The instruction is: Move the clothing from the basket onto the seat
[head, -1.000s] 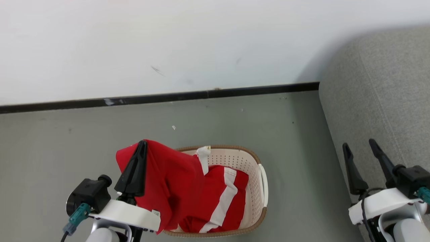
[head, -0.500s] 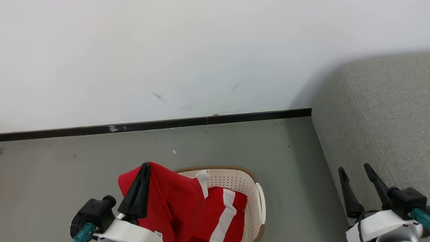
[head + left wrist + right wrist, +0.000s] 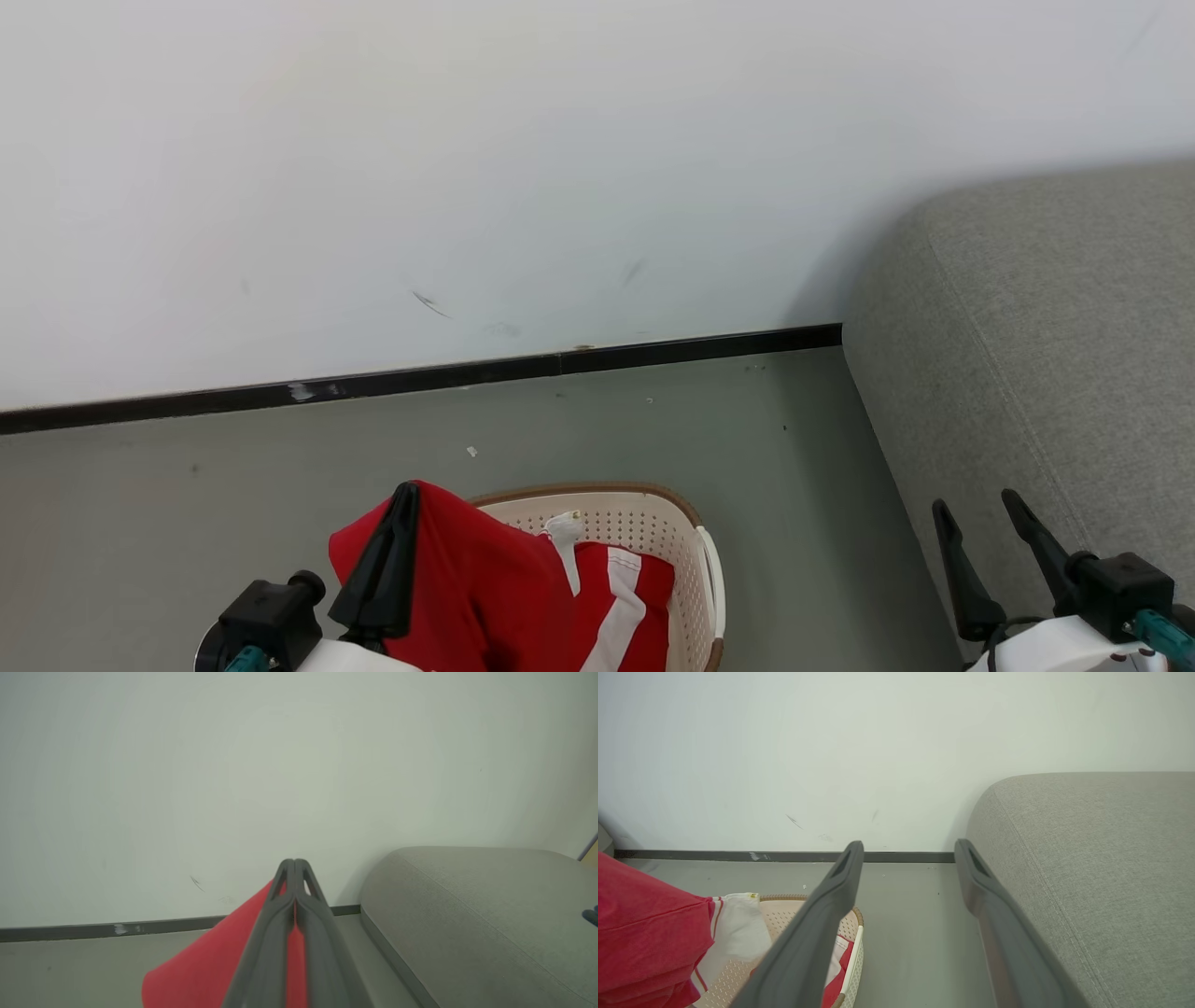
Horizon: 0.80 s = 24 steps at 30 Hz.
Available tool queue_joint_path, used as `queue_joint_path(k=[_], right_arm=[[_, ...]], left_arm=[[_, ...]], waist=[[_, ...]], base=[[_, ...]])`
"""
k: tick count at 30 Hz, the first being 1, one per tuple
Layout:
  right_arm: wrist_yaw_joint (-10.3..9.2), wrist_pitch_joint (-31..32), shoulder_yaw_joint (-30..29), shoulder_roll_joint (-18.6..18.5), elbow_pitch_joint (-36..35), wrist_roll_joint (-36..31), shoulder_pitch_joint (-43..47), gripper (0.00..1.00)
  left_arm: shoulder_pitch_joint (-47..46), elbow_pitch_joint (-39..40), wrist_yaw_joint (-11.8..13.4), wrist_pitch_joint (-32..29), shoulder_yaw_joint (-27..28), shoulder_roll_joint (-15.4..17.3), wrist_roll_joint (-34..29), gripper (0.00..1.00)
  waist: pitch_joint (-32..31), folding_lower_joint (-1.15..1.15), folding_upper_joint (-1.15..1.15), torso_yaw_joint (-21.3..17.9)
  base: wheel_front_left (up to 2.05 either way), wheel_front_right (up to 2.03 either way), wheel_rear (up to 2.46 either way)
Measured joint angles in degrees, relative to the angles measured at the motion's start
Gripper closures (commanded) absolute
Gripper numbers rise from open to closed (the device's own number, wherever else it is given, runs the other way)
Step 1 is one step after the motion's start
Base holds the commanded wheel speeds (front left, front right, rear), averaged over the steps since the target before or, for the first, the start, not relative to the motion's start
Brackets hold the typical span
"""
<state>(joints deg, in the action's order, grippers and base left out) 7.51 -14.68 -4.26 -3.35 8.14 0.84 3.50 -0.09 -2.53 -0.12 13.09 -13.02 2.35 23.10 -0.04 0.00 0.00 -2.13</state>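
Note:
My left gripper (image 3: 406, 492) is shut on a red garment (image 3: 467, 588), lifted over the left side of the cream basket (image 3: 653, 527); the cloth drapes down from the fingertips. In the left wrist view the closed fingers (image 3: 295, 864) pinch the red garment (image 3: 210, 966). A second red garment with a broad white stripe (image 3: 627, 602) lies in the basket. My right gripper (image 3: 976, 504) stands open at the lower right, beside the grey seat (image 3: 1055, 373). The right wrist view has the open fingers (image 3: 840, 877) framing the floor, the basket (image 3: 852, 952) to their left and the seat (image 3: 1092, 858) to their right.
A white wall (image 3: 560, 168) with a dark skirting board (image 3: 560, 364) runs behind the basket. Grey floor (image 3: 784, 523) lies between the basket and the seat's rounded side.
The head camera has tilted up, so the basket, floor and grippers sit lower in the picture. The left gripper keeps its hold on the red garment, held at about the same height relative to the basket.

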Motion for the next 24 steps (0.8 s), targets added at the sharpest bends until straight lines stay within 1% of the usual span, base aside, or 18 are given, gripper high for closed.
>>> queue_joint_path(k=[15, 24], right_arm=[[0.0, 0.0, 0.08, 0.07, -0.87, -0.31, 0.45, 0.0], [0.0, 0.0, 0.55, 0.33, -1.43, -0.3, 0.94, 0.0]], left_arm=[[1.18, 2.49, 0.97, -1.52, -0.24, 0.53, -0.01, 1.0], [1.49, 3.33, 0.94, -3.44, -1.77, 1.22, -0.55, 1.0]], waist=[[0.27, 0.0, 0.0, -0.89], [1.58, 0.0, 0.0, -1.53]], base=[[0.0, 0.0, 0.0], [0.0, 0.0, 0.0]])
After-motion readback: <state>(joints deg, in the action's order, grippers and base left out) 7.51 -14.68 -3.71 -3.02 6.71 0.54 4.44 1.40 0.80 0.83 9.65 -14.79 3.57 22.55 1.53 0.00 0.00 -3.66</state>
